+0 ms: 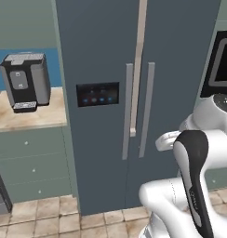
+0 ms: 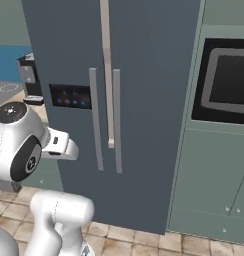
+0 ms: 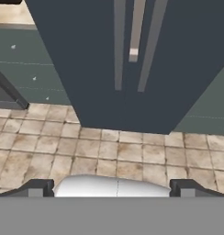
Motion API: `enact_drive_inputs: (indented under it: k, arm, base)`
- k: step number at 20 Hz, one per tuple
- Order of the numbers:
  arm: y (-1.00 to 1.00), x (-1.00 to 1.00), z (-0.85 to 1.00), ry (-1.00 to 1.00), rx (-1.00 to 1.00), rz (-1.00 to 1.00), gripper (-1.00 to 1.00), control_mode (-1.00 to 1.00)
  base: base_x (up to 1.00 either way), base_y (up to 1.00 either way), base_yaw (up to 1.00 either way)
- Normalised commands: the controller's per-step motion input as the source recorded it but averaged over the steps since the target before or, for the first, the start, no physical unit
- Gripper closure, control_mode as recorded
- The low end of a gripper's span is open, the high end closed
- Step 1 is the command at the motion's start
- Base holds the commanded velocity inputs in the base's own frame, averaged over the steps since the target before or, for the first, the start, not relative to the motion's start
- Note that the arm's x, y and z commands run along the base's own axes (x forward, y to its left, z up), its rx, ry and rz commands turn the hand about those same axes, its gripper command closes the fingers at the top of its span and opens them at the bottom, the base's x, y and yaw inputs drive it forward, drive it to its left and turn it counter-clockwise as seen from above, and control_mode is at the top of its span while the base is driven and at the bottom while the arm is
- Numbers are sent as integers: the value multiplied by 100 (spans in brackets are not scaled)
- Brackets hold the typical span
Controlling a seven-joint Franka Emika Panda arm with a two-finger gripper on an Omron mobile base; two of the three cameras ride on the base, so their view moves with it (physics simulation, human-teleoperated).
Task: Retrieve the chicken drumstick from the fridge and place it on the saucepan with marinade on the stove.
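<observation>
The fridge point(image 1: 101, 153) is a tall dark blue-grey unit straight ahead, and both doors are closed. Two long grey bar handles point(image 1: 128, 111) run down its middle, also seen as handles point(image 2: 95, 120) and handles point(image 3: 118, 46). A dark control panel point(image 1: 97, 94) sits on the left door. The chicken drumstick is hidden behind the doors. The saucepan and marinade are out of view. A sliver of the grey stove point(image 2: 5, 88) shows at far left. My gripper point(image 3: 114, 189) is open and empty, held back from the fridge above the floor, aimed at its lower part.
A black and grey coffee machine point(image 1: 24, 81) stands on the wooden counter point(image 1: 36, 118) left of the fridge, over pale green drawers point(image 1: 31, 162). A built-in oven point(image 2: 229, 82) and green cabinets point(image 2: 209, 175) flank the right. Beige floor tiles point(image 3: 132, 151) lie in front.
</observation>
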Motion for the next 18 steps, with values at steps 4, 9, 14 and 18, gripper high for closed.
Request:
enact_drive_inputs:
  k: [4,9,14,18]
  arm:
    - [0,0,0,0,0,0,-100,100]
    - [0,0,0,0,0,0,-100,100]
    - [0,0,0,0,0,0,-100,100]
    - [0,0,0,0,0,0,-100,100]
  base:
    - [48,-30,0]
    - [26,-4,0]
    - [0,0,0]
    - [0,0,0]
